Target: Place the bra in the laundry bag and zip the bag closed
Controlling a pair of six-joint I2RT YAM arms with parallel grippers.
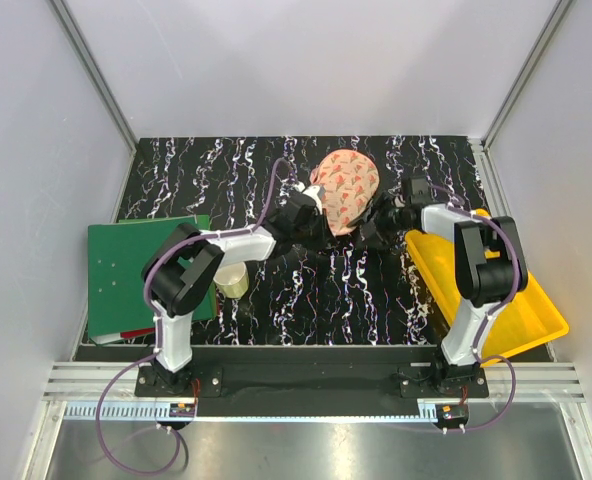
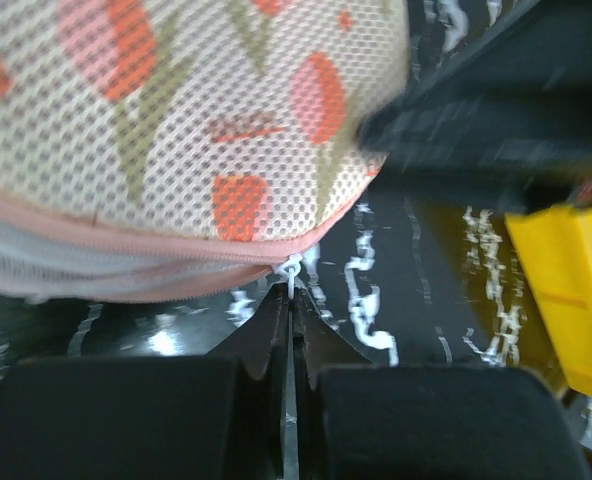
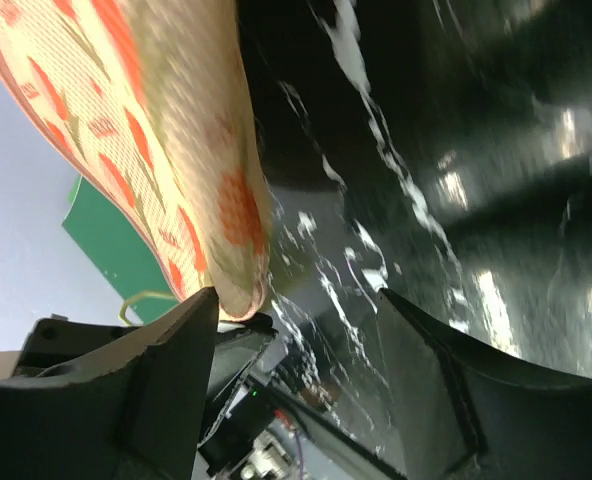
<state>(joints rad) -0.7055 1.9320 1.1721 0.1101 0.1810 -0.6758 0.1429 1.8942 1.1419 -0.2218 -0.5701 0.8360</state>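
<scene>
Where the laundry bag lies: far middle of the black marbled table, right between the two arms, patterned dome side up.
Left gripper: clamped tight, tips pressed together with no gap showing. And there it is, the small white zip pull, pinched at the very ends.
Where the zip pull sits: at the bag's lower rim in the left wrist view, on the pink zip band. Whether that band is closed along its length, can't tell from here.
Right gripper: released, jaws spread wide and gripping nothing, with the dark table showing between them.
Fingers of the right gripper: one tip is just beside the bag's lower edge, and whether it touches is too close to call. The other tip stands well apart from the bag.
Bag from the right wrist: seen edge-on and tilted, cream mesh with orange-red marks, somewhat blurred.
Right arm from the left wrist: a dark blurred shape near the bag's right side.
Yellow tray: at the table's right edge beside the right arm, apart from the bag.
Green board: flat at the table's left edge by the left arm, well apart from the bag.
</scene>
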